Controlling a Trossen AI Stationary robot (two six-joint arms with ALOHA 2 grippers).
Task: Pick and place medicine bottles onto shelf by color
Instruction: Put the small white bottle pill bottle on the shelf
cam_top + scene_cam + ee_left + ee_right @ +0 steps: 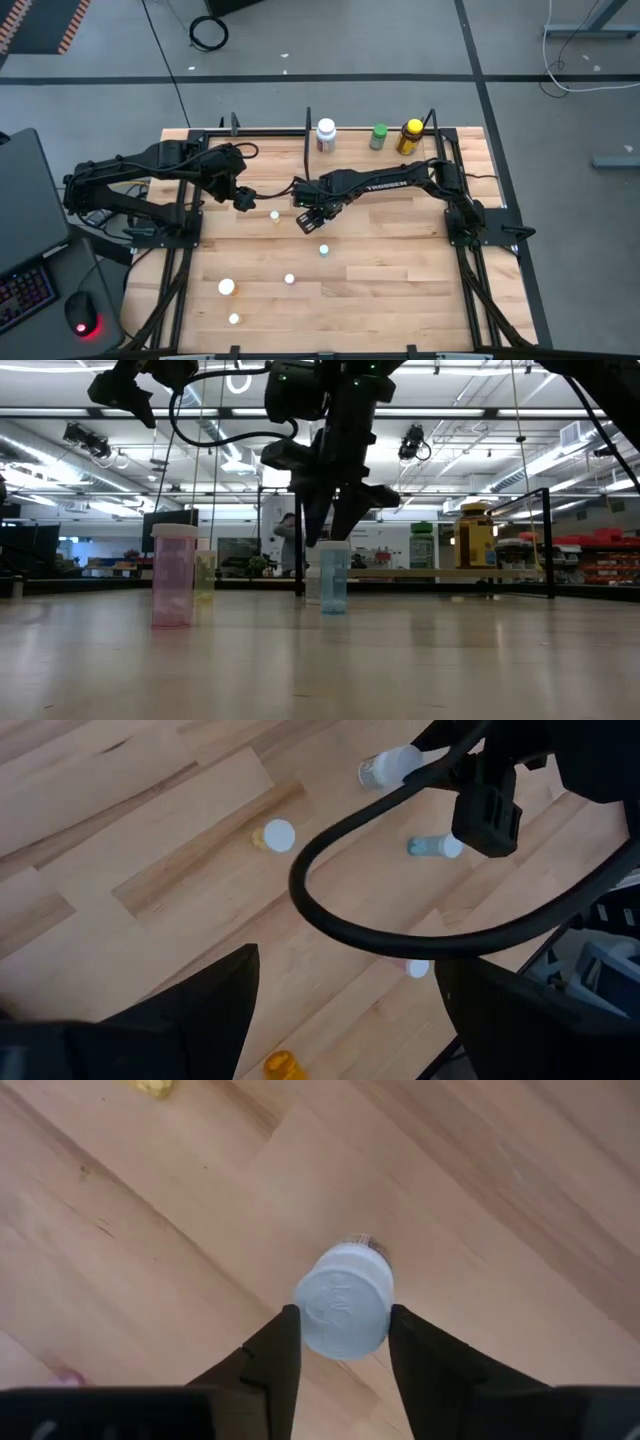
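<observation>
1. Straddling a small white-capped bottle (345,1312), the right jaws (345,1342) stand narrow, one finger (272,1355) close on each side of the cap; whether the pads press the bottle cannot be told.
2. That bottle stands upright on the desk (400,280) near its middle, under the right gripper (309,220), whose arm reaches in from the right edge.
3. Left jaws (243,200) are spread wide and hold nothing, hovering toward the left part of the desk, closer to the far edge.
4. Small bottles on the bare desk: one yellowish with a white cap (275,215) between the two grippers, one bluish (324,250) just nearer than the right gripper, one white-capped (289,279) nearer still, and two more, (227,287) and (234,319), toward the near left corner.
5. Along the far edge runs the shelf (360,152), a light plank with black posts, carrying a white labelled bottle (326,135), a green bottle (378,137) and a brown yellow-capped bottle (410,136).
</observation>
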